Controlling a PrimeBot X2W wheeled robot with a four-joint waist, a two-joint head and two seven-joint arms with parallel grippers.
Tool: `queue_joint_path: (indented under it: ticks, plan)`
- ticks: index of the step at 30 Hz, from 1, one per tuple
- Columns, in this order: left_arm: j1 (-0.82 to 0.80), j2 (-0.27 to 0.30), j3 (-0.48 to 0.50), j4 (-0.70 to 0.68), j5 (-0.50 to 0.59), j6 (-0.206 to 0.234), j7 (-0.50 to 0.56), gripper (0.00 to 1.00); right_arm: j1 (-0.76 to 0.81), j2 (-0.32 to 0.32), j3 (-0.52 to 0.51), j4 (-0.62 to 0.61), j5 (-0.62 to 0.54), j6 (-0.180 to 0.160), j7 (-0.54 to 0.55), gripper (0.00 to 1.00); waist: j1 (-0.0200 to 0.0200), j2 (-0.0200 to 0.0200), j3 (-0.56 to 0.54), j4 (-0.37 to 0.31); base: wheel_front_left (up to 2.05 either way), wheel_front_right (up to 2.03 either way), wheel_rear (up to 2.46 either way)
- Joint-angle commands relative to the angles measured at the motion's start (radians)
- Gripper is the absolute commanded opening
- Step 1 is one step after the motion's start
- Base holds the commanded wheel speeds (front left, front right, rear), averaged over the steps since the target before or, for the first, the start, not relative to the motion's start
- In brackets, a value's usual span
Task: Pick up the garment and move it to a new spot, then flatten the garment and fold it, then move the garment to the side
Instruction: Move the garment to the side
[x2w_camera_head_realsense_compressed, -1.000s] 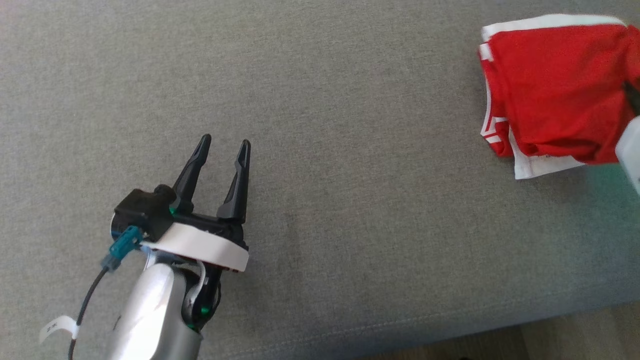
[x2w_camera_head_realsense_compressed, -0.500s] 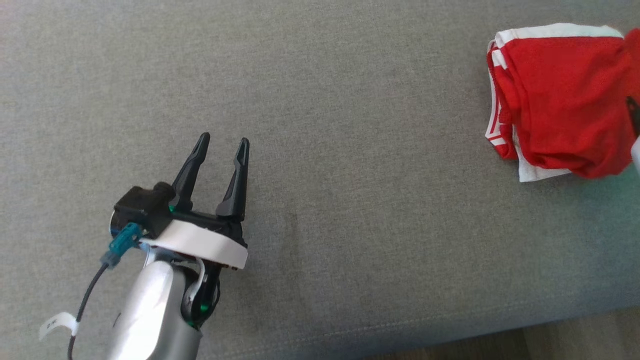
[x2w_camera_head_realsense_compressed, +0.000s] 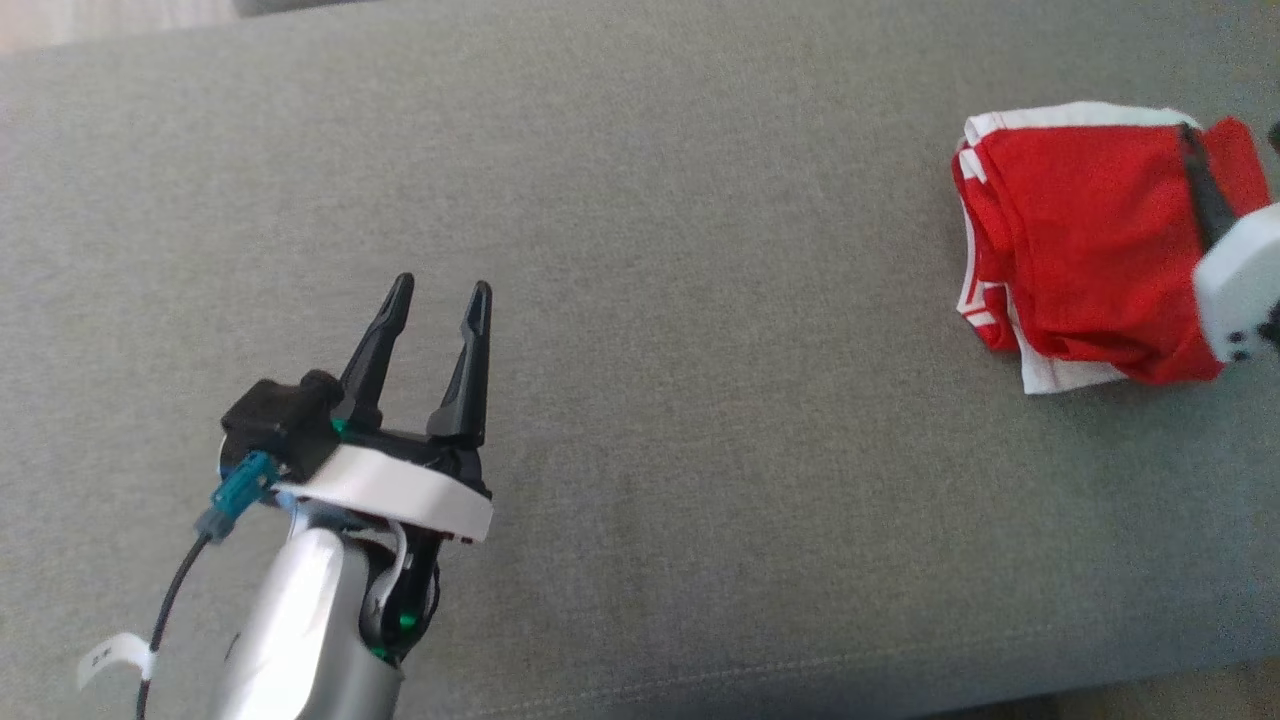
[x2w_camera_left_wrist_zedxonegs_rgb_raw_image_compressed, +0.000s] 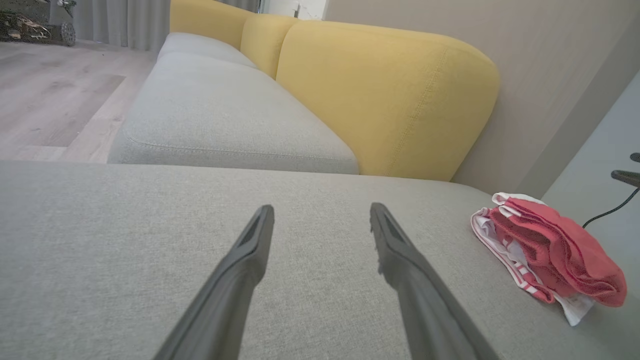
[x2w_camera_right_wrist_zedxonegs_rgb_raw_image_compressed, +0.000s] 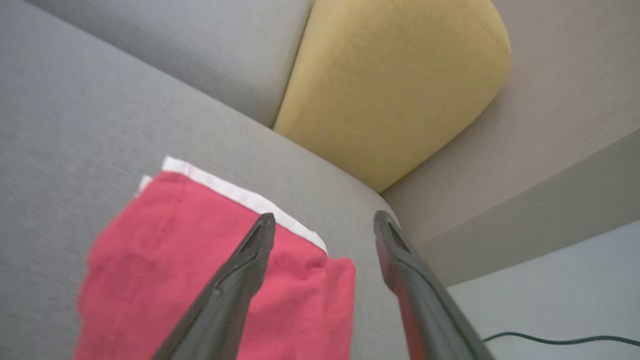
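A wide grey sofa seat (x2w_camera_head_realsense_compressed: 700, 480) spreads beneath both arms, and a yellow backrest (x2w_camera_left_wrist_zedxonegs_rgb_raw_image_compressed: 385, 95) rises behind it. The red garment (x2w_camera_head_realsense_compressed: 1080, 240), trimmed in white, lies folded in a thick bundle near the seat's far right corner, well apart from the left gripper (x2w_camera_head_realsense_compressed: 440, 290). That gripper hovers over bare cushion at the lower left, its 2 jaws spread wide and holding nothing. The right gripper (x2w_camera_right_wrist_zedxonegs_rgb_raw_image_compressed: 325, 222) hangs over the garment's right side, its 2 jaws parted wide with nothing between them, 1 above red cloth and 1 above grey fabric. Contact with the cloth cannot be told.
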Motion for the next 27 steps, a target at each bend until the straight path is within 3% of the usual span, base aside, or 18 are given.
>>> queue_joint_path:
  ticks: [1, 3, 10, 16, 22, 27]
  plan:
    - [0.001, 0.007, 0.044, -0.041, -0.010, 0.006, -0.006, 1.00, -0.010, 0.017, -0.007, -0.048, -0.001, 0.002, -0.030, 1.00, 0.0000, -0.0001, -0.027, 0.017, 0.00, 0.00, 0.00]
    - [0.005, 0.007, 0.047, -0.043, -0.011, 0.010, -0.006, 1.00, -0.007, 0.046, -0.013, -0.056, 0.002, 0.002, -0.053, 1.00, 0.0000, -0.0001, -0.037, 0.024, 0.00, 0.00, 0.00]
    - [0.042, 0.007, 0.072, -0.056, -0.013, 0.029, -0.006, 1.00, 0.069, 0.250, -0.037, -0.082, 0.004, 0.002, -0.227, 1.00, 0.0000, -0.0001, -0.111, 0.075, 0.00, 0.00, 0.00]
    - [0.095, 0.007, 0.075, -0.054, -0.008, 0.045, -0.006, 1.00, 0.185, 0.386, -0.048, -0.056, -0.017, 0.002, -0.378, 1.00, 0.0000, -0.0001, -0.177, 0.123, 0.00, 0.00, 0.00]
    - [0.166, 0.007, 0.079, -0.070, -0.004, 0.067, -0.006, 1.00, 0.319, 0.455, -0.074, -0.021, -0.060, 0.002, -0.519, 1.00, 0.0000, -0.0001, -0.232, 0.161, 0.00, 0.00, 0.00]
    - [0.212, 0.007, 0.093, -0.103, 0.013, 0.065, -0.006, 1.00, 0.397, 0.473, -0.083, 0.006, -0.063, 0.002, -0.580, 1.00, 0.0000, -0.0001, -0.247, 0.175, 0.00, 0.00, 0.00]
